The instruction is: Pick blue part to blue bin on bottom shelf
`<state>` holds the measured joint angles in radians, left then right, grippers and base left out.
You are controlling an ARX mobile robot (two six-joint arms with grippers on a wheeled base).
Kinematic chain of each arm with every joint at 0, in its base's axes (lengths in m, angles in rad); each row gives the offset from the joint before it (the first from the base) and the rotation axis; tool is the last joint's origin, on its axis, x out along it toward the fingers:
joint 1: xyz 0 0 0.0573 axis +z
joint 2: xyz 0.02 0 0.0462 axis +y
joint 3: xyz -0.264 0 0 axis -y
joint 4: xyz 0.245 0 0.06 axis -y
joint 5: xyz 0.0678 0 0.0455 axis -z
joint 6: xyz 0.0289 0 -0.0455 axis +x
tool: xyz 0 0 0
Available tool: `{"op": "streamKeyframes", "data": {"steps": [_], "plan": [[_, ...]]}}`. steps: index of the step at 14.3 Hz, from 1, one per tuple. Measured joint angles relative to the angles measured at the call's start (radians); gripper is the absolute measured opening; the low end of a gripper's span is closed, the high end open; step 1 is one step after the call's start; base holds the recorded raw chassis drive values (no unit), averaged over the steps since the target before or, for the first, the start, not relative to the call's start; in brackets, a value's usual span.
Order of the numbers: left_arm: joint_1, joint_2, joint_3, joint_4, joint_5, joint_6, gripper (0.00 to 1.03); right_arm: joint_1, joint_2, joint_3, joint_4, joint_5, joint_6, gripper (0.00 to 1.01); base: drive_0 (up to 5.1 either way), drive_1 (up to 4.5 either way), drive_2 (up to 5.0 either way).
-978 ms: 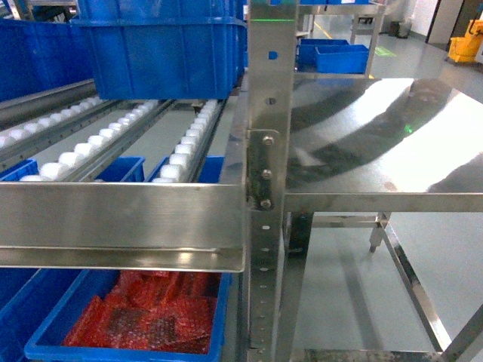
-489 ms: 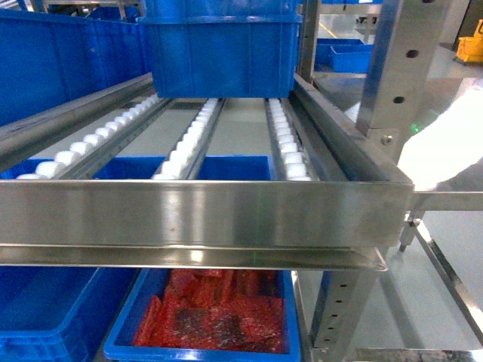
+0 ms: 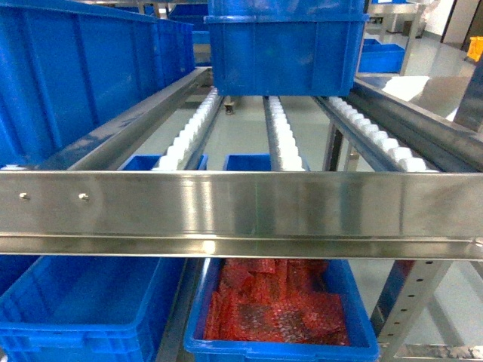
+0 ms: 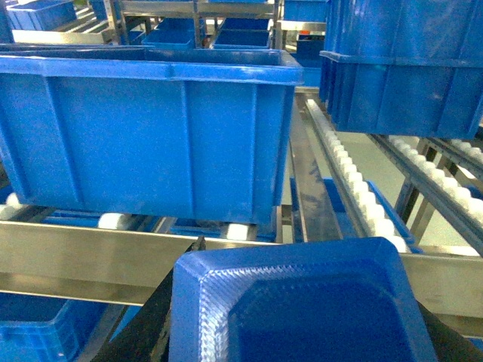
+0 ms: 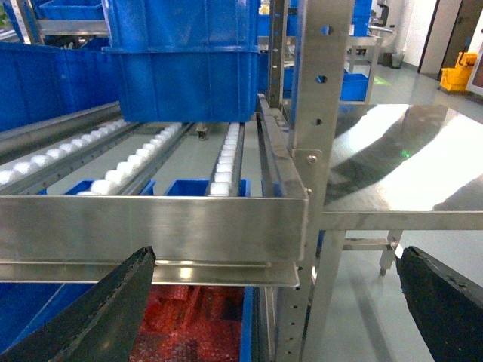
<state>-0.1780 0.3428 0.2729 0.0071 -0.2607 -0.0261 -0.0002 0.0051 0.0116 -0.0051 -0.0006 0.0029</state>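
Note:
In the left wrist view the blue part [image 4: 302, 302] fills the lower frame, a dark blue block with bevelled edges. My left gripper [image 4: 302, 332] is shut on it, with a black finger [image 4: 158, 320] showing at its left side. Beyond it a large blue bin [image 4: 151, 136] stands on white rollers. Neither gripper shows in the head view. There the bottom shelf [image 3: 175, 320] lies under the front rail [image 3: 241, 211], carrying an empty blue bin [image 3: 83, 302] and another holding red bubble wrap [image 3: 279, 309]. My right gripper [image 5: 275, 302] is open and empty in front of the rack.
Blue crates [image 3: 283, 45] stand at the back of the roller level [image 3: 281, 136]. A steel upright post [image 5: 313, 113] and a shiny steel table [image 5: 400, 166] lie to the right of the rack. A yellow mop bucket [image 5: 460, 68] is far off.
The head view has shifted left along the rack. The upright post and steel table have shifted toward the right edge of its frame, and the empty lower bin has come into view.

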Motion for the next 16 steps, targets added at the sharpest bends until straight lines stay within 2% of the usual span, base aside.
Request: {"op": "streamKeyframes", "data": {"steps": [7, 16], "plan": [[0.000, -0.001, 0.000, -0.001, 0.001, 0.000, 0.44, 0.000, 0.000, 0.000, 0.000, 0.000, 0.000, 0.98, -4.9, 1.41, 3.4], [0.003, -0.002, 0.000, 0.000, -0.001, 0.000, 0.44, 0.000, 0.000, 0.000, 0.000, 0.000, 0.000, 0.98, -4.9, 2.42, 2.4]]}}
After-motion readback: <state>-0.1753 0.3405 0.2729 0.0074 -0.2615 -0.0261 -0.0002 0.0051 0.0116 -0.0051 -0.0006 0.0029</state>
